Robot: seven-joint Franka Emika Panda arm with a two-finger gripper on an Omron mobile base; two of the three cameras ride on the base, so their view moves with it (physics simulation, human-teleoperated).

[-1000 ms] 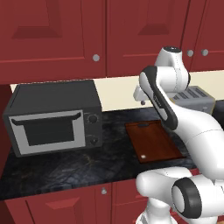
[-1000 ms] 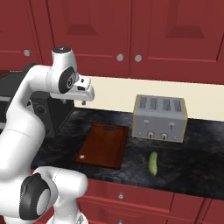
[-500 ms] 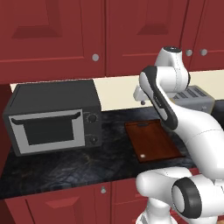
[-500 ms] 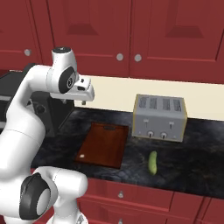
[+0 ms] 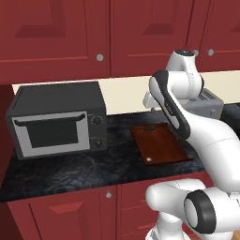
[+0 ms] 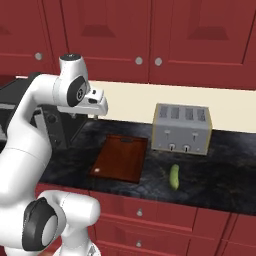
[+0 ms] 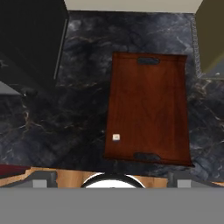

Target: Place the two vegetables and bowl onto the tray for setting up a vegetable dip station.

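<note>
Black toaster oven with a glass door and two knobs sits on the dark marble counter at left, against the cream backsplash. Silver four-slot toaster stands further right on the same counter. Red cabinets above, red drawers below.

From behind the arm's left we look forward and down across the dark counter; microwave at nine o'clock, tray near centre. From behind its right we face the same counter, tray at centre, toaster at two o'clock. From the hand we look straight down, closer in, on that tray, with the microwear corner at ten o'clock replaced by the microwave's dark side.
</note>
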